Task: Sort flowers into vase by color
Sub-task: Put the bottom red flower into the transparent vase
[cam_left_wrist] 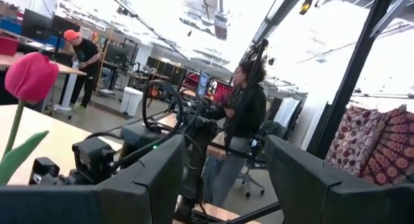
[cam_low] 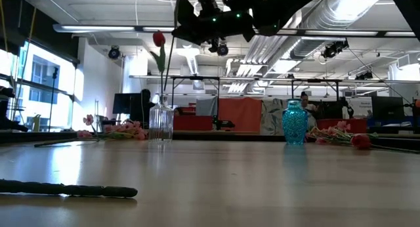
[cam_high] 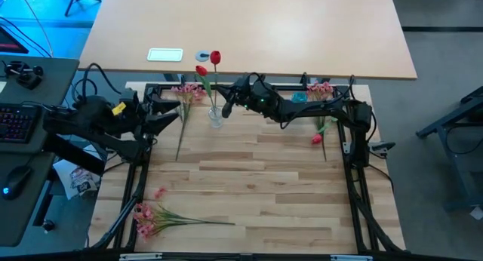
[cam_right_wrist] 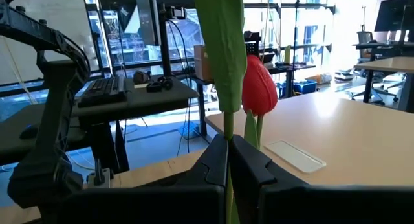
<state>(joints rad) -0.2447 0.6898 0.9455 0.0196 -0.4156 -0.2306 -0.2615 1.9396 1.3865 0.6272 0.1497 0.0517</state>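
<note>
A clear glass vase [cam_high: 215, 117] [cam_low: 161, 122] stands at the table's far middle, with a red tulip [cam_high: 201, 70] [cam_low: 159, 38] standing in it. My right gripper [cam_high: 227, 105] [cam_right_wrist: 228, 160] is above the vase, shut on the stem of a second red tulip [cam_high: 215, 57]. That stem [cam_low: 173, 50] runs down into the vase mouth. My left gripper [cam_high: 170, 115] [cam_left_wrist: 223, 175] is open and empty to the left of the vase. A blue vase [cam_high: 299, 97] [cam_low: 294, 123] stands farther right. My right gripper pinches the thin green stem [cam_right_wrist: 228, 136] between its two shut fingers, just below a long leaf [cam_right_wrist: 223, 49]. The fingers come level from the table's right and lie across the stem. The tulip stands nearly upright, its lower end [cam_low: 168, 89] in the clear vase.
Pink sprays lie at the far left [cam_high: 186, 92], at the far right [cam_high: 321, 88] and near the front left corner [cam_high: 151, 214]. A loose red tulip [cam_high: 318, 138] lies at the right. A big desk [cam_high: 302, 27] stands beyond the far edge. People show in the room behind.
</note>
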